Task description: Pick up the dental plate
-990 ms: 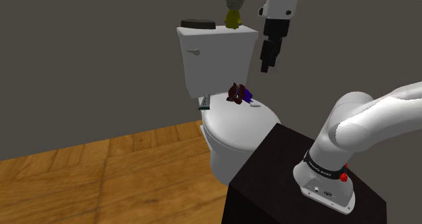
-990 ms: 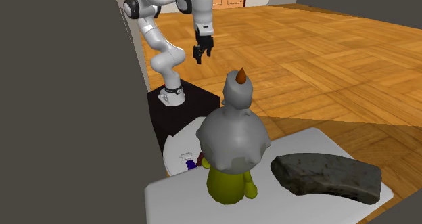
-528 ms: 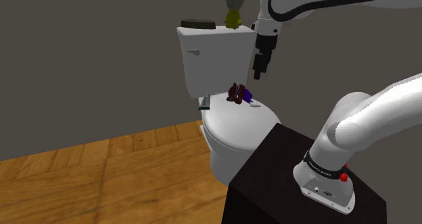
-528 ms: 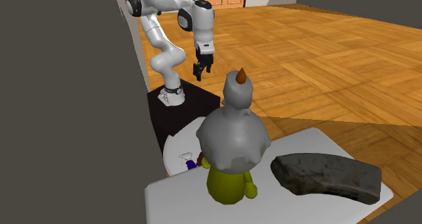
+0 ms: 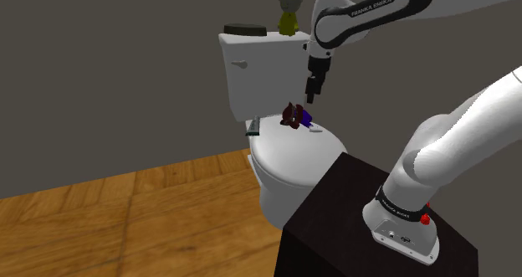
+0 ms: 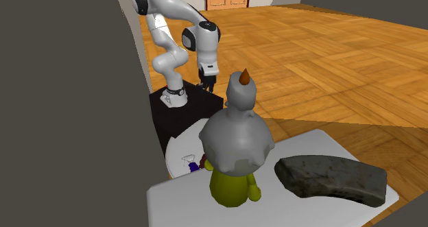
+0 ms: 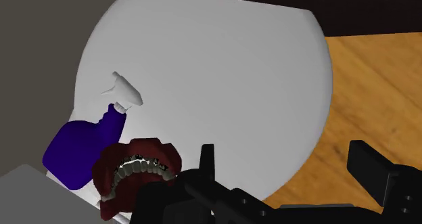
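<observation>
The dental plate [image 7: 138,170] is a dark red denture with grey teeth. It lies on the white toilet lid [image 7: 216,87], touching a blue spray bottle [image 7: 81,145]. In the shoulder view the dental plate [image 5: 290,115] sits at the back of the lid [image 5: 289,154], near the tank. My gripper [image 5: 312,91] hangs a little above it and slightly to that view's right. In the wrist view my gripper [image 7: 287,165] is open, with the plate just outside one finger [image 7: 206,158] and nothing between the two.
On the toilet tank [image 5: 268,66] stand a yellow-green figurine [image 5: 289,16] and a dark slab [image 5: 245,28]; the figurine [image 6: 235,136] and the slab [image 6: 333,177] loom large in the second exterior view. My dark stand [image 5: 368,233] abuts the toilet bowl. Wooden floor [image 5: 125,217] surrounds it.
The arm has carried the open gripper down and towards the shoulder view's left, from beside the tank to just above the dental plate. The objects have not moved.
</observation>
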`<action>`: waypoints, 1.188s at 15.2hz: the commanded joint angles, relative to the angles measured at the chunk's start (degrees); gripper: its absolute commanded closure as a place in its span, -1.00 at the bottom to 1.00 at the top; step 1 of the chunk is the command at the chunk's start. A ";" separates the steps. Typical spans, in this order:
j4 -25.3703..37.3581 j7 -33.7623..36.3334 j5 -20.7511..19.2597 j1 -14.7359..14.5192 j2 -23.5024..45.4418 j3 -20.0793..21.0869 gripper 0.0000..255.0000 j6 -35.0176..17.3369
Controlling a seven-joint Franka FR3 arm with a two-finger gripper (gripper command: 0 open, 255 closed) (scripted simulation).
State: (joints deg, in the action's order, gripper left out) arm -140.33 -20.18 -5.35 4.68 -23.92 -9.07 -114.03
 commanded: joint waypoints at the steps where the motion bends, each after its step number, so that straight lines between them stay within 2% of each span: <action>1: 1.02 -1.56 -0.85 0.50 3.87 -1.15 -1.00 -3.41; 9: 7.79 -7.54 -1.83 2.22 19.73 -4.86 -1.00 -14.58; 18: 20.94 -14.72 0.86 5.28 38.48 -6.65 -1.00 -22.66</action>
State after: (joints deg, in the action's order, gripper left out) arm -121.32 -33.77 -4.99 9.34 12.17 -15.55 -135.86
